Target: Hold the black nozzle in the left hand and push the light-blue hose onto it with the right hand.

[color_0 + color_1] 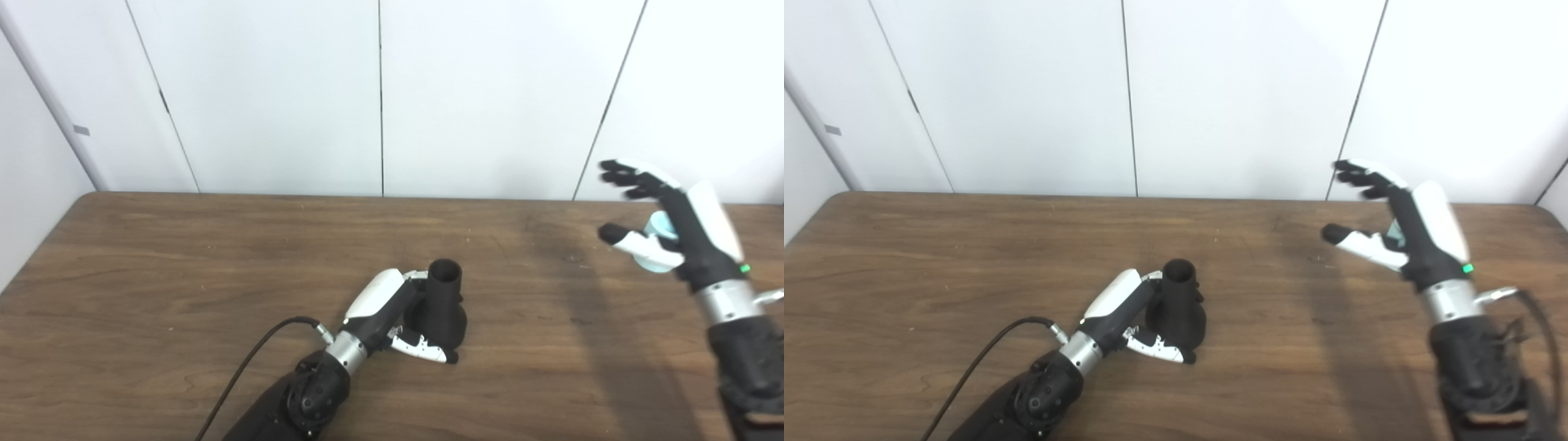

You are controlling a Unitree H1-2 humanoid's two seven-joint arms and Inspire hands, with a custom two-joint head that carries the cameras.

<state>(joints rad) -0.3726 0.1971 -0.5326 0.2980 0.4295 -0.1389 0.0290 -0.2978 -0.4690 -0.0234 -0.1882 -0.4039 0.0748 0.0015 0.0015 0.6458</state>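
Risk lies right: the right hand [680,229], fingers spread wide above the small light-blue hose piece [660,245] on the far-right brown wooden counter [153,275], could knock it away, while the left hand [392,312] grips the upright black flared plastic nozzle [442,303] mid-counter.

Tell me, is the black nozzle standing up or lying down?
Standing up. The black nozzle rests its wide base on the table, with its round open mouth pointing upward. The left hand wraps around it.

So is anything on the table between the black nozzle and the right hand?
No. Between the nozzle and the raised right hand there is only bare table, shaded in part; both eye views show it.
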